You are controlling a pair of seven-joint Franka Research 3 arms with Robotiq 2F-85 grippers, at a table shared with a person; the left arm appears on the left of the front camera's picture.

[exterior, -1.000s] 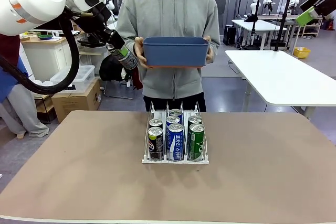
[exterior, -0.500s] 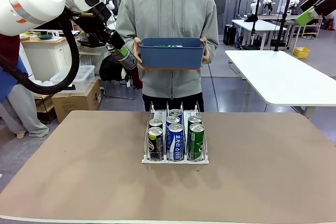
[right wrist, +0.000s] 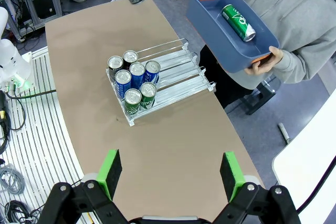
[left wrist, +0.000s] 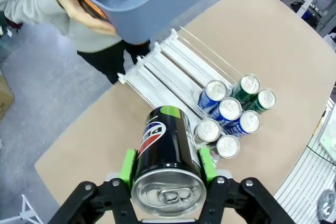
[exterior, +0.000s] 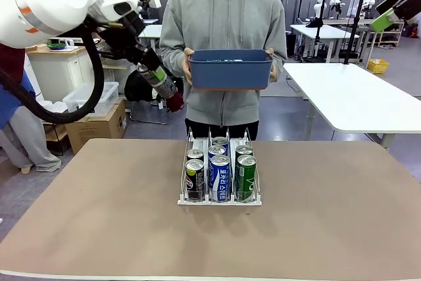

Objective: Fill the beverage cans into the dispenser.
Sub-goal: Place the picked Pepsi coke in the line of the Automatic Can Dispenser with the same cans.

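My left gripper (exterior: pixel 161 82) is shut on a black beverage can (exterior: pixel 168 91), held tilted in the air left of the person and behind the table's far edge. The left wrist view has that can (left wrist: pixel 168 148) between the green pads (left wrist: pixel 127 167), above the table's far left corner. The dispenser (exterior: pixel 220 201) stands mid-table with several black, blue and green cans (exterior: pixel 220 177) at its near end; its far lane ends (left wrist: pixel 178 61) are bare. My right gripper (right wrist: pixel 170 174) hangs open high above the table's right side, with the dispenser (right wrist: pixel 181 72) to its left.
A person at the far side holds a blue bin (exterior: pixel 230 69) at chest height in both hands. One green can (right wrist: pixel 238 22) lies inside the bin (right wrist: pixel 210 22). Bare tabletop (exterior: pixel 99 215) lies left, right and in front of the dispenser. Boxes and other tables stand behind.
My left gripper has carried the black can a little right and down, toward the dispenser's far end. The person and the blue bin have shifted slightly right. The right gripper is unchanged.
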